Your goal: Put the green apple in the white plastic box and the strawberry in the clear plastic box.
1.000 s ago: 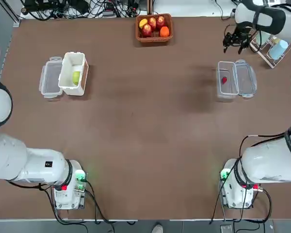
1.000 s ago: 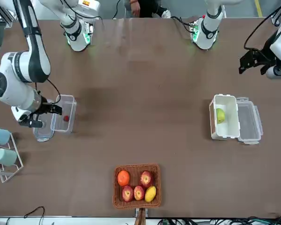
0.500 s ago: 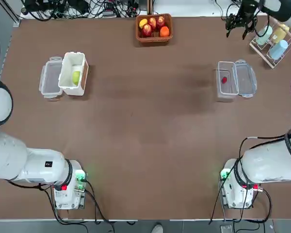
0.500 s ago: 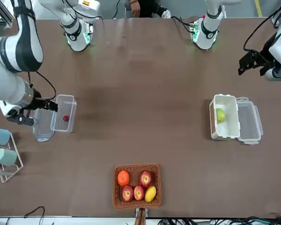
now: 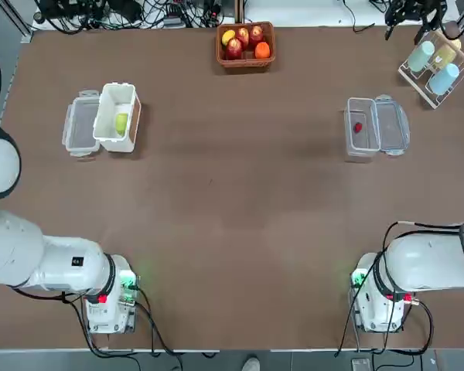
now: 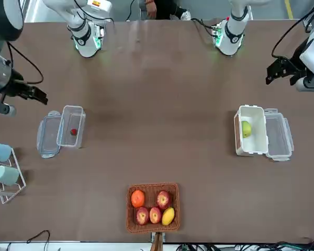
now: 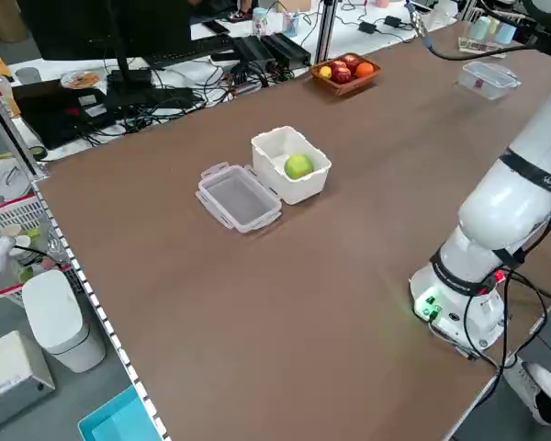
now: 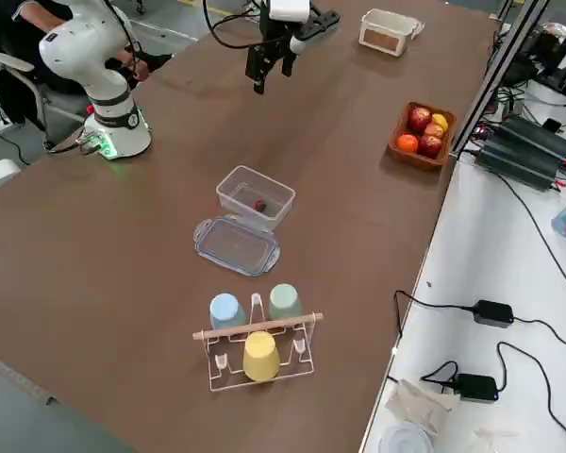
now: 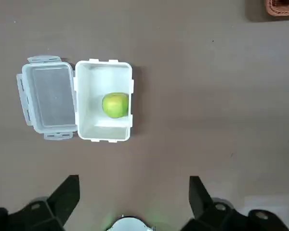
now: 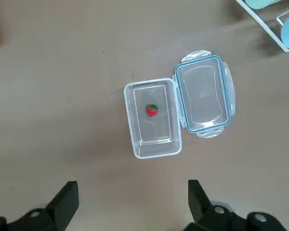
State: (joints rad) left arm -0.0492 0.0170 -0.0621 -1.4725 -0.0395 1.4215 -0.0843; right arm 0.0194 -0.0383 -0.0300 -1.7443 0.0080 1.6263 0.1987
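Observation:
The green apple (image 5: 121, 122) lies inside the white plastic box (image 5: 129, 96) at the table's left, and also shows as the green apple (image 9: 115, 105) in the left wrist view. The strawberry (image 5: 357, 127) lies inside the clear plastic box (image 5: 361, 150) at the right, seen too as the strawberry (image 10: 152, 110). My right gripper (image 6: 30, 94) hangs open high above that clear plastic box (image 10: 154, 144), holding nothing. My left gripper (image 6: 284, 68) hovers open and empty, raised, on the robot's side of the white plastic box (image 6: 257, 112).
A clear lid (image 5: 80, 124) lies beside the white box, and another lid (image 5: 392, 124) beside the clear box. A wicker basket (image 5: 246, 60) of red apples and other fruit sits at the far edge. A cup rack (image 5: 439, 66) stands at the far right corner.
My right gripper has risen and drawn away from the clear box, leaving the strawberry inside. The left arm and the boxes have not moved.

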